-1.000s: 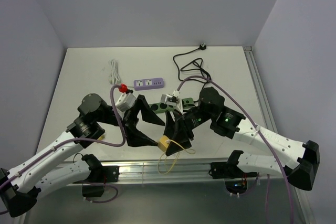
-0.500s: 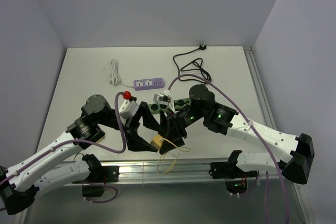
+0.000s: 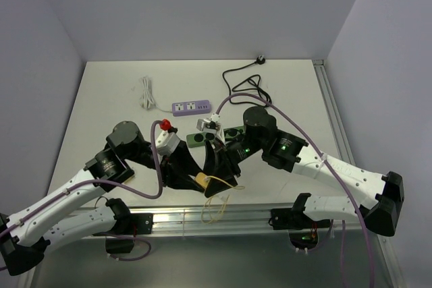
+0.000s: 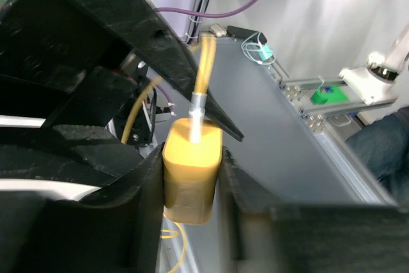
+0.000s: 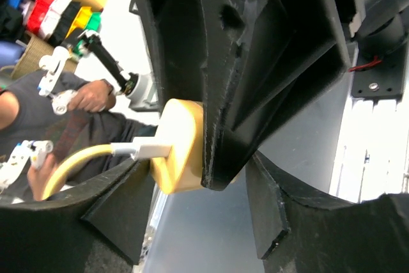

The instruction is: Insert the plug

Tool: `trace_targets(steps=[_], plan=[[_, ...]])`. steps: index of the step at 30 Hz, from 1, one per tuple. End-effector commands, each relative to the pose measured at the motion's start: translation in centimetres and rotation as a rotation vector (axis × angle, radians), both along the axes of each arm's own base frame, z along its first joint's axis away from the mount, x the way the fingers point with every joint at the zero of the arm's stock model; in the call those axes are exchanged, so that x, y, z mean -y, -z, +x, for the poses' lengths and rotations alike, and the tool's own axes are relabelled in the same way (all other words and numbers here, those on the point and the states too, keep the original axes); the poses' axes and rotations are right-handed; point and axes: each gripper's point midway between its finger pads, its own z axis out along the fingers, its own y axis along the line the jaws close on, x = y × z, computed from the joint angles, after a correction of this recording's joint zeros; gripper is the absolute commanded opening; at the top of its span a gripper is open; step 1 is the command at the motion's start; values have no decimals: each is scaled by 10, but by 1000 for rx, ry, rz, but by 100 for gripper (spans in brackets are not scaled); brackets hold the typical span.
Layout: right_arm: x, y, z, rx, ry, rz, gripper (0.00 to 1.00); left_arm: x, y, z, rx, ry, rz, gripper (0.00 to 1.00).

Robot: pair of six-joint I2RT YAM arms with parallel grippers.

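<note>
Both arms have drawn closer over the counter [image 3: 108, 99], the left end effector [image 4: 192, 180] clamping the yellow plug [image 4: 193, 161], seemingly to regrip it, while the right end effector still holds it too.

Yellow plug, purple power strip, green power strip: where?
yellow plug [image 4: 192, 161], left wrist view, body centre
purple power strip [image 3: 191, 107], top external view, top face
green power strip [image 3: 196, 139], top external view, left end

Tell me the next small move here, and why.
Probably ease the right gripper back off the yellow plug. The left wrist view shows the left gripper with its jaws shut on the plug's two sides, so it looks held, and the right one, which still holds it too, can let go.
</note>
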Motion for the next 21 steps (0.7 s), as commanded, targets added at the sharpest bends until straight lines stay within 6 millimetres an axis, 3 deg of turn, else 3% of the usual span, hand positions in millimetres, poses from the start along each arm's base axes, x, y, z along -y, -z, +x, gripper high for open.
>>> trace_targets(steps=[1,4,5,6,8,9,11,17,21], plan=[[-4,-26,2,72,-2,83,0,-5,-14,-10,38,44,-23,27],[-3,-27,3,75,8,76,1,-4,-17,-5,48,4,-25,0],[-3,-26,4,76,14,72,5,-5,-14,-3,33,-15,-3,0],[-2,-23,6,81,32,49,19,-4,-17,0,32,-48,-4,0],[-6,-19,19,108,114,8,34,-3,-20,12,23,-141,-5,0],[-3,-9,22,117,139,-42,47,-4,-24,14,22,-161,-10,0],[-3,-1,39,149,243,-97,56,-5,-27,19,6,-210,-6,0],[20,30,76,257,500,-291,64,-19,-48,24,4,-324,-42,0],[47,31,112,347,737,-389,64,-26,-55,50,-62,-517,-39,0]])
